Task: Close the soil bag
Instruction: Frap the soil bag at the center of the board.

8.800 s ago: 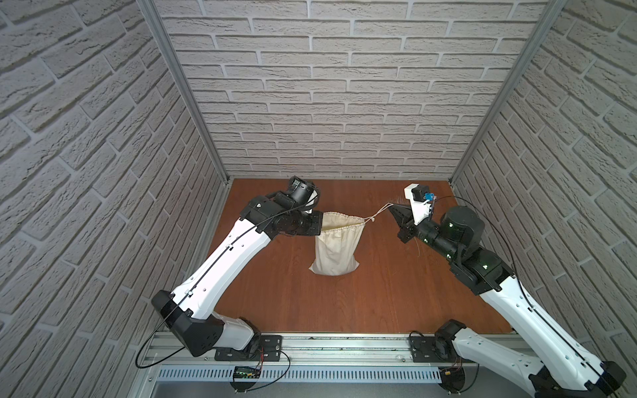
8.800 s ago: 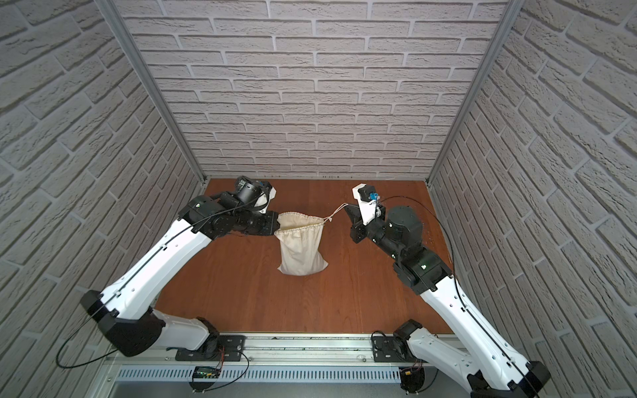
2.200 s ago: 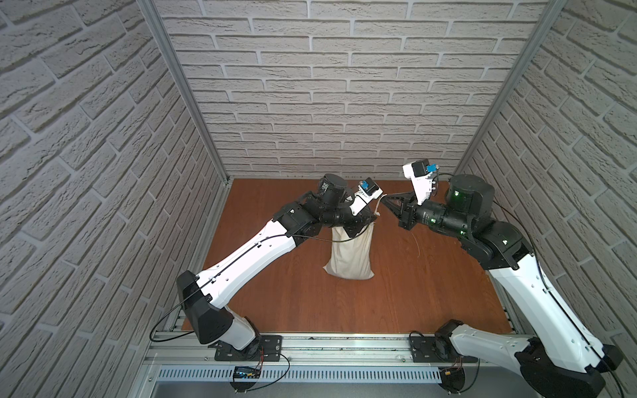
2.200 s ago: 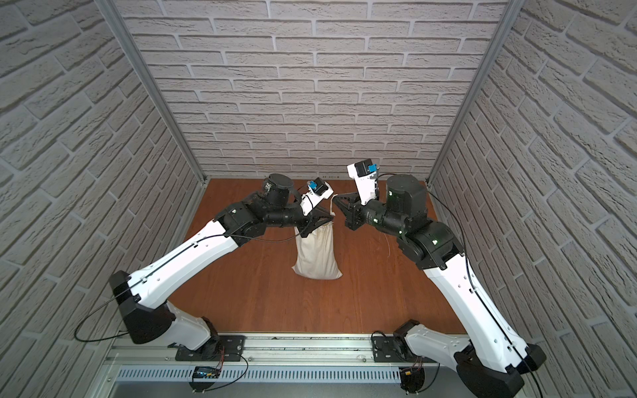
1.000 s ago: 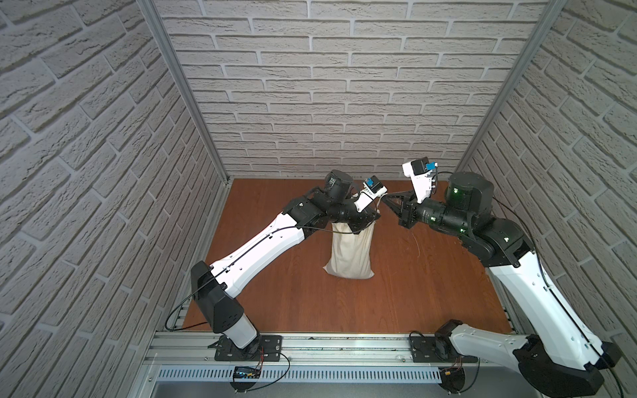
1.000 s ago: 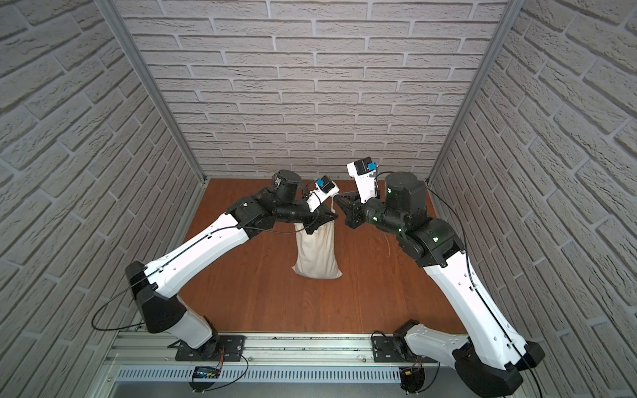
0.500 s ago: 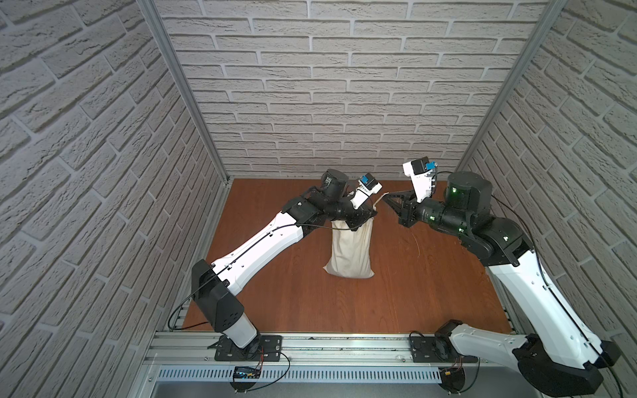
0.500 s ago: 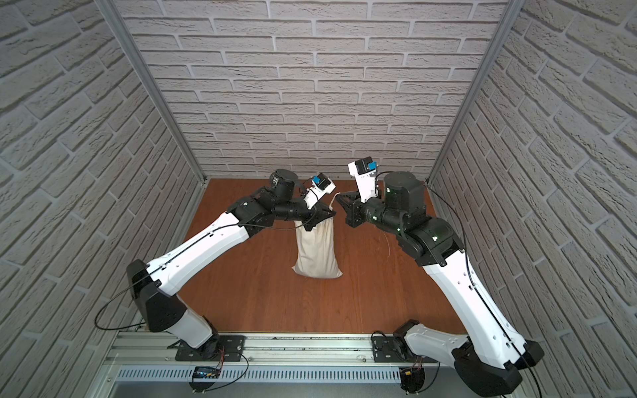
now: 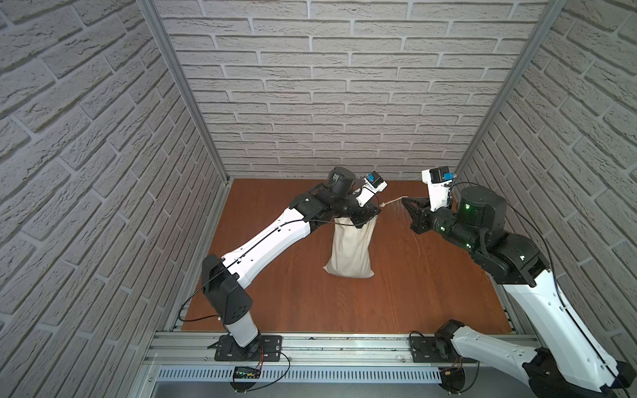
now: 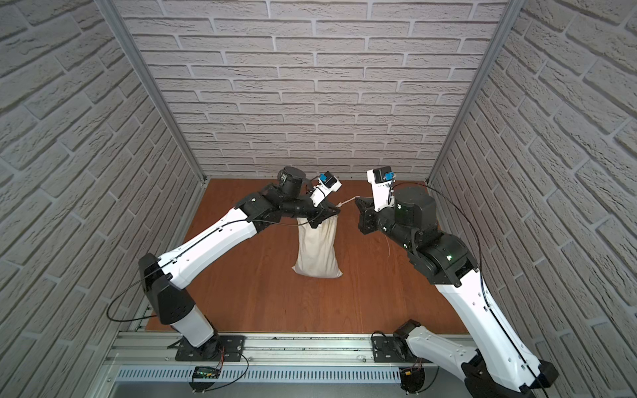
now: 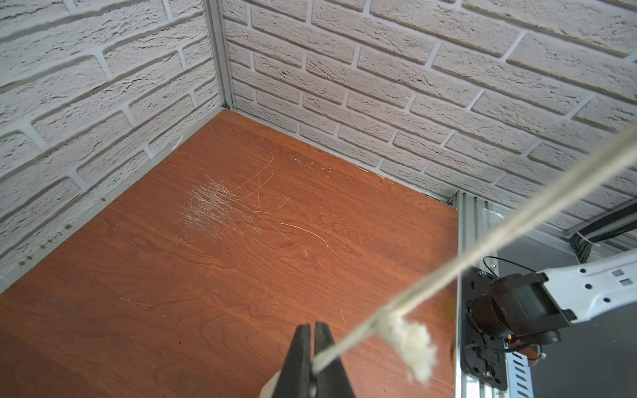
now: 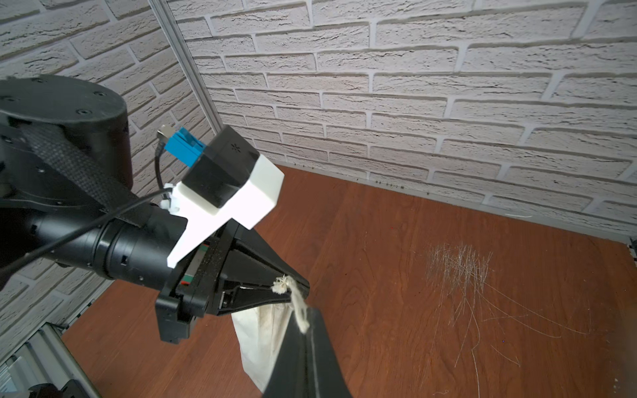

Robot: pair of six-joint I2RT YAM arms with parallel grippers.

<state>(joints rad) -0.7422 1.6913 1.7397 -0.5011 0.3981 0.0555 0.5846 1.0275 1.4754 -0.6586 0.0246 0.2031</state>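
On a smooth, reddish wood-grain table, the soil bag, a limp cream cloth sack, appears to rest on its flat bottom seam, with its neck lifted and gathered narrow. At that neck the black, wedge-shaped left gripper has its claw pinched tight on the thin, fuzzy drawstring cord, seemingly to anchor the bag. Just beside the bag's top, the right gripper is likewise clamped on the cord, apparently to draw the mouth closed. Behind the bag rises a rough white brick-pattern wall.
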